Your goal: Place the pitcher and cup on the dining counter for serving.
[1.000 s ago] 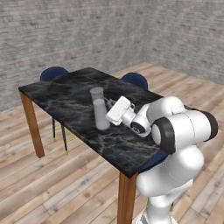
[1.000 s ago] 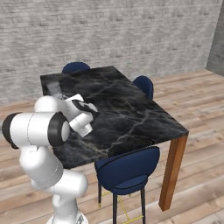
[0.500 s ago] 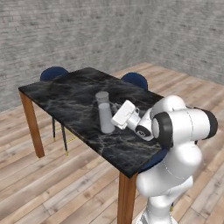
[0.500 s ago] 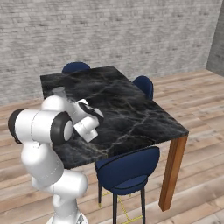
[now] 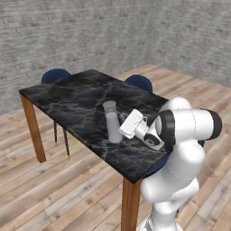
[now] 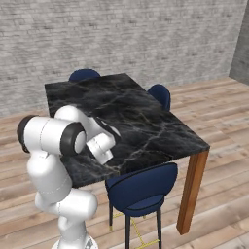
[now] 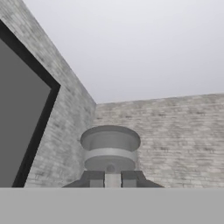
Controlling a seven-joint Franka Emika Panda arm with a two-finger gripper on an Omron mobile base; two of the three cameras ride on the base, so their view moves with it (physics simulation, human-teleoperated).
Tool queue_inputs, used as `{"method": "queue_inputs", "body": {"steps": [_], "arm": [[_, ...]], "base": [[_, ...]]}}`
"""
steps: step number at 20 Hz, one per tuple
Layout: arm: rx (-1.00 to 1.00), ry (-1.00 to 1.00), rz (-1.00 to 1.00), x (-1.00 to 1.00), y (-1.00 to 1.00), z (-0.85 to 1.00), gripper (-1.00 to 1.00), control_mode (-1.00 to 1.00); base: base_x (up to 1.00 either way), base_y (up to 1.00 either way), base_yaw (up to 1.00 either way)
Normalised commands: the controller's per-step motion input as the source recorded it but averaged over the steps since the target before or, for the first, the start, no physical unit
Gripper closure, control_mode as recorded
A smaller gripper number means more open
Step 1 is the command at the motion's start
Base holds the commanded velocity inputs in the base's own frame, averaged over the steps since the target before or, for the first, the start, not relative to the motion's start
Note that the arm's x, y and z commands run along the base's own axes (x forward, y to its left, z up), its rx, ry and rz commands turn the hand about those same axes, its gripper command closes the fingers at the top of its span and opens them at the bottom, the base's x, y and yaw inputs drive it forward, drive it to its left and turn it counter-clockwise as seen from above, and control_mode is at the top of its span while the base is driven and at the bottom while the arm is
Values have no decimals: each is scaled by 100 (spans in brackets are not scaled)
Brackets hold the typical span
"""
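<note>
Now, in the left base view, the pitcher [image 5: 112,122] leans to the left on the dining counter [image 5: 67,97], near its front long edge and closer to the robot's end. Compared with one second ago and half a second ago, the pitcher has come nearer to this end of the table, and the arm has drawn back with it, so I judge that it was carried or slid while held. Its base now looks to be on the marble, which suggests the placing step for the pitcher is almost done and only setting it upright and the release remain. The gripper [image 5: 122,127] is pressed to the lower right side of the pitcher; its fingers are hidden behind the white hand, so how it stands is hard to read here.

In the right base view, the white hand hides the pitcher, and only the counter top [image 6: 146,121] with a navy chair [image 6: 138,189] in front is clear.

In the hand view, the cylindrical top of the pitcher [image 7: 110,146] rises just above the two dark fingertips [image 7: 92,178], which sit close together with a pale part of the pitcher between them; I judge they hold it, probably at the thin handle. The long axis of the pitcher is still tilted off vertical, mouth up, base on the table
</note>
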Motion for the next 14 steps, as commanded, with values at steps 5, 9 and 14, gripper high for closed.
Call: {"method": "queue_inputs", "body": {"steps": [5, 9, 14], "arm": [[-4, 1, 0, 0, -17, -38, 100, -100], [-5, 2, 0, 0, -7, -27, -100, -100], [-2, 2, 0, 0, -2, -11, -100, -100]], "base": [[0, 0, 0], [0, 0, 0], [0, 0, 0]]}}
